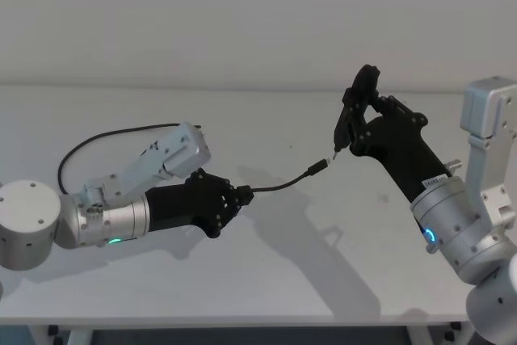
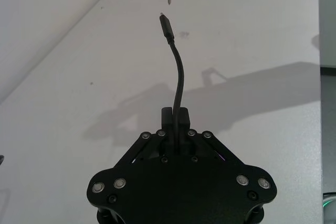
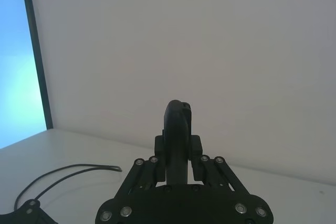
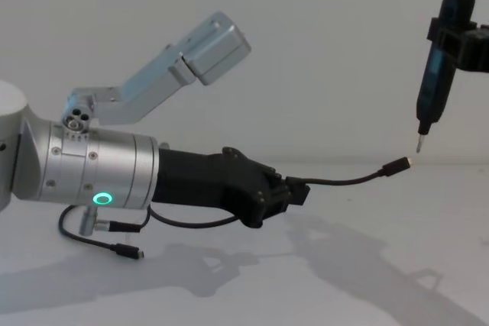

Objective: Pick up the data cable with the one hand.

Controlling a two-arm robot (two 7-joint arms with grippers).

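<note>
The data cable point(image 1: 283, 184) is a thin black cord, and my left gripper point(image 1: 242, 193) is shut on it above the table. Its free end arches out from the fingers point(image 2: 182, 115) to a small plug point(image 2: 166, 27) with a metal tip. In the chest view the plug point(image 4: 397, 166) hovers in the air just below and left of a pen-like tool point(image 4: 434, 74). My right gripper point(image 1: 355, 115) is shut on that tool, raised at the right with the tool tip point(image 1: 337, 151) pointing down near the plug. The rest of the cable point(image 1: 97, 141) loops back behind my left arm.
A short black lead point(image 4: 114, 248) with a small connector hangs under my left forearm near the white tabletop point(image 1: 266, 280). A plain wall stands behind the table. My right wrist view catches the cable's loop point(image 3: 68, 174) lying on the table.
</note>
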